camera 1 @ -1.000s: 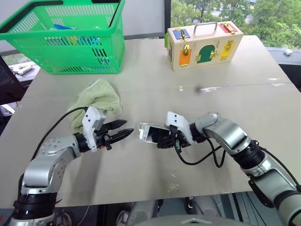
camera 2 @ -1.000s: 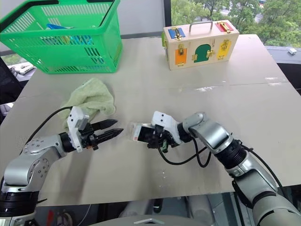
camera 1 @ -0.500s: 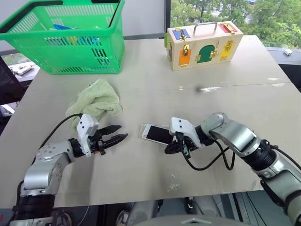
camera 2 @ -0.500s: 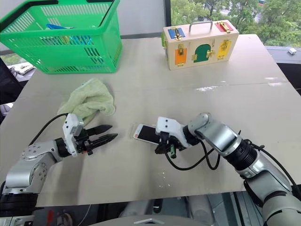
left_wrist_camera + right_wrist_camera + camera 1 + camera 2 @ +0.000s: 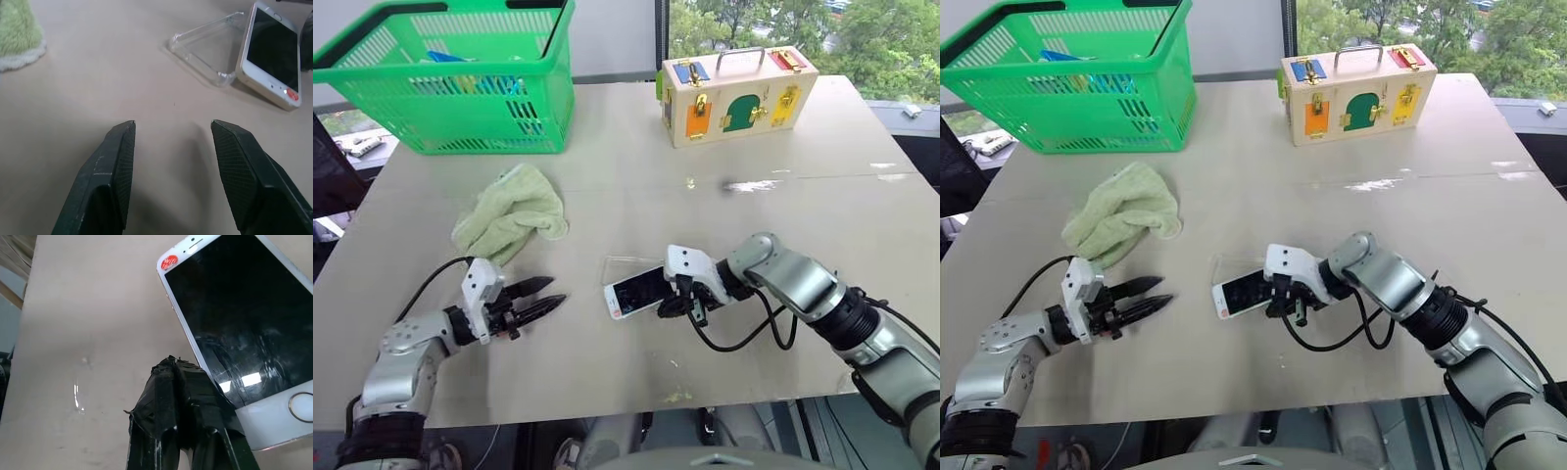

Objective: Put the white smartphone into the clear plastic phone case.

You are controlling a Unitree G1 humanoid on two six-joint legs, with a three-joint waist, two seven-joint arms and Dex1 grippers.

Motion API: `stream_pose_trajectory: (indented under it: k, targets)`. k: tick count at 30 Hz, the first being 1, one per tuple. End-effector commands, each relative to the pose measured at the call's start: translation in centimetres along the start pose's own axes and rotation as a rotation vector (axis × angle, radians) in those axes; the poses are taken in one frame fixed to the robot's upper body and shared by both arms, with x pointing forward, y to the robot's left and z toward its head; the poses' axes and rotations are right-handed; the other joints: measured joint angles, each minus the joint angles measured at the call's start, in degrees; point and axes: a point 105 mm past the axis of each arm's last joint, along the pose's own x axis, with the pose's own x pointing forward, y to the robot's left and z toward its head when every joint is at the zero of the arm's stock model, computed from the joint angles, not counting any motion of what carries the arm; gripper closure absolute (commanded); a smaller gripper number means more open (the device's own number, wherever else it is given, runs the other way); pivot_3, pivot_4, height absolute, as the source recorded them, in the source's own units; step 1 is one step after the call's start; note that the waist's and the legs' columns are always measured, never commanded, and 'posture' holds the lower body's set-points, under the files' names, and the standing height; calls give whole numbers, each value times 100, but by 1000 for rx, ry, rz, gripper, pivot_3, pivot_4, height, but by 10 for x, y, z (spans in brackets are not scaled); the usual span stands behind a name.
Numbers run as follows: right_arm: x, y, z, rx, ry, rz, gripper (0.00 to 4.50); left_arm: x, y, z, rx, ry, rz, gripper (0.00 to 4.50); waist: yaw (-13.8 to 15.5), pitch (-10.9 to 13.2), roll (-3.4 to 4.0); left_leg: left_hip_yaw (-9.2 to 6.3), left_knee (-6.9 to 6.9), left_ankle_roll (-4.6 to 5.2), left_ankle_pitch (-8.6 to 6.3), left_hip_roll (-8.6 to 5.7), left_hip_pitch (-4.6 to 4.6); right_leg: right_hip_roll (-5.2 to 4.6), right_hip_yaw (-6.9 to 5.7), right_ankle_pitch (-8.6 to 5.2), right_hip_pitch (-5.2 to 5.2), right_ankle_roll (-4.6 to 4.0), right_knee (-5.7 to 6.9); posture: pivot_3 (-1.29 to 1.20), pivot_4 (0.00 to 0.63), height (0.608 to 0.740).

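Note:
The white smartphone lies screen up on the table, near its front middle. Just behind it rests the clear plastic phone case, open side up, one long side next to the phone. My right gripper is shut with nothing between its fingers. Its tips sit at the phone's long edge near the home button end. My left gripper is open and empty, low over the table to the left of the phone and pointing at it. Its fingers stand well apart.
A crumpled green cloth lies behind the left gripper. A green basket with items stands at the back left, and a wooden latch box at the back middle. The table's front edge runs close under both arms.
The phone was pushed by the shut right gripper and turned off the case, which now shows behind it. The left gripper drew back, down and leftward.

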Motion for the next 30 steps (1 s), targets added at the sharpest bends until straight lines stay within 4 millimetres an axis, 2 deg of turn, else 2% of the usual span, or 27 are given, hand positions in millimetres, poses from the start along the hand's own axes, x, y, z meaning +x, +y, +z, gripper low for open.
stream_pose_trajectory:
  k: [1, 5, 14, 16, 20, 22, 23, 27, 30]
  targets:
    - [0, 6, 14, -52, -53, 21, 4500, -8, 8, 0, 27, -12, 21, 1999, -2, 0, 0, -1, 1, 0, 0, 0, 0, 0, -2, 0, 1, 0, 0, 0, 150, 740]
    - [6, 0, 11, -83, -66, -37, 4500, -11, 11, -5, 27, -13, 18, 1999, -9, -1, -1, -2, 5, 0, 0, 0, 1, 0, -3, 1, 2, -1, 7, 0, 150, 740]
    - [0, -20, 34, -132, -173, -181, 4500, -12, 14, -12, 29, -15, 15, 1999, -36, -2, -1, 3, 20, -1, 0, 0, 11, 3, 5, -1, -4, -2, 51, 0, 150, 740]
    - [-3, -19, 40, -139, -196, -171, 4500, -11, 14, -12, 31, -17, 11, 1999, -36, -2, -1, 4, 21, 0, 1, 0, 11, 3, 6, -1, -5, -2, 56, 0, 150, 740]
    - [-13, -4, 53, -173, -255, -82, 4500, -9, 14, -11, 36, -20, 8, 1999, -30, -2, -1, 3, 24, 1, 2, 0, 11, 3, 6, -1, -5, -2, 57, 0, 150, 740]
    - [-18, 1, 58, -206, -279, -61, 3888, -8, 13, -9, 39, -22, 7, 2091, -31, -3, -1, 4, 24, 3, 3, 0, 12, 3, 6, -1, -5, -2, 57, 0, 150, 740]
    - [-20, 3, 60, -236, -285, -56, 3728, -7, 12, -8, 40, -23, 5, 2091, -31, -3, -1, 3, 25, 2, 3, 0, 12, 3, 6, -1, -4, -2, 59, 0, 150, 740]
    - [-24, 1, 63, -374, -234, -95, 1747, -5, 10, -6, 43, -25, 1, 2091, -25, -3, -1, 5, 27, 1, 2, 0, 11, 3, 6, -1, -4, -1, 59, 0, 150, 740]
    - [-20, -16, 59, -496, -141, -169, 347, -4, 11, -7, 40, -26, 5, 2091, -22, -3, -1, 5, 27, 1, 2, 0, 12, 3, 5, -1, -4, -1, 59, 0, 150, 740]
